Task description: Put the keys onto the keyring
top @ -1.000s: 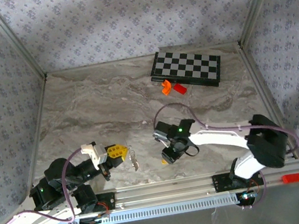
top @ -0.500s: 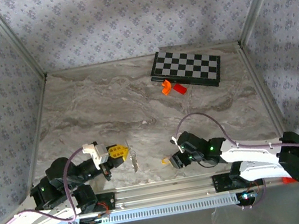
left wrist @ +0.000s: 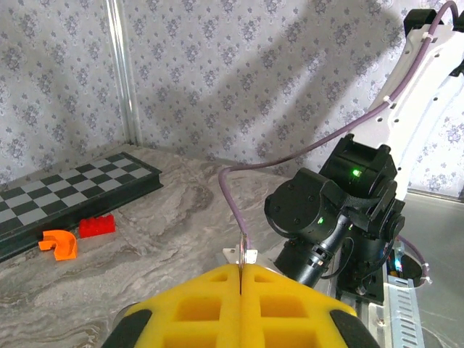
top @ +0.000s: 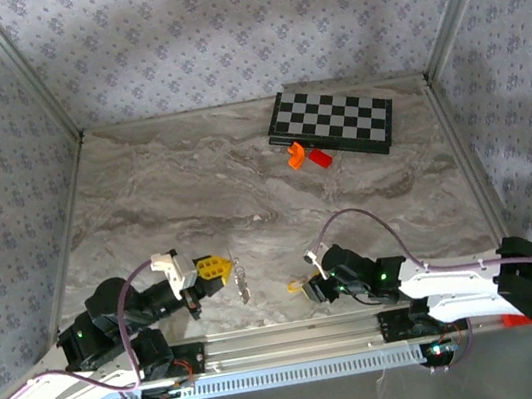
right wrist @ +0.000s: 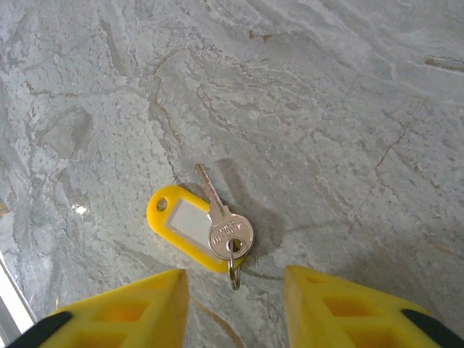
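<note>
Key (right wrist: 226,225) lies flat on the table (right wrist: 341,109) just ahead of my right gripper (right wrist: 233,301), centred between its wide-spread yellow foam fingers (right wrist: 138,308). An oval yellow plastic tag (right wrist: 177,221) touches it, and a thin wire loop (right wrist: 232,275) hangs at its round head. My left gripper (left wrist: 241,290) is pinched tight on what I take to be the keyring (left wrist: 241,255), a thin metal edge poking out ahead of its pads. My worry is that flat metal on smooth marbled stone gives soft foam nothing to bite. Closing may skid it away or catch the slick tag instead.
</note>
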{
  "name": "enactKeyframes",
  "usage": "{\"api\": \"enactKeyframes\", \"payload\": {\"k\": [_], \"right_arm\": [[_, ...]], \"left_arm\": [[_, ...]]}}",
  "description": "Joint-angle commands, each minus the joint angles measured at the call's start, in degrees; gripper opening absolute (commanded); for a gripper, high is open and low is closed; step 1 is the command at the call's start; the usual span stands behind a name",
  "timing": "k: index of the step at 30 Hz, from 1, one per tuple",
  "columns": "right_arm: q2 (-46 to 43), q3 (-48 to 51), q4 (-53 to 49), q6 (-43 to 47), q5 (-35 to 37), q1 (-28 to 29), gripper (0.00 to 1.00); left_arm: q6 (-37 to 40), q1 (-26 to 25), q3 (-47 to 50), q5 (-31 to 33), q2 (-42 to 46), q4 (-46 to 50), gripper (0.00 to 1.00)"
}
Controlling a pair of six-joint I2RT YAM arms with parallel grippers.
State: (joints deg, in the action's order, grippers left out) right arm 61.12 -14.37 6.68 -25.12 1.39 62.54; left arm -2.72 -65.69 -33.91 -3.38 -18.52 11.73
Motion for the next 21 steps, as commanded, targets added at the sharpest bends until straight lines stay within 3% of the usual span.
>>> {"api": "enactKeyframes", "payload": {"k": [1,21], "right_arm": [[-0.65,0.84,1.59,0.91,1.82,0.3,0.36],[7.03,-2.32,3.34,3.32,-0.98,0.21,0.25]], "left_arm": [[-0.8,-0.23,-0.97,-0.87,-0.07,-3.66,0.0],[-0.86,-0.19,-0.63,-0.4,0.24,-3.38,0.0]]}}
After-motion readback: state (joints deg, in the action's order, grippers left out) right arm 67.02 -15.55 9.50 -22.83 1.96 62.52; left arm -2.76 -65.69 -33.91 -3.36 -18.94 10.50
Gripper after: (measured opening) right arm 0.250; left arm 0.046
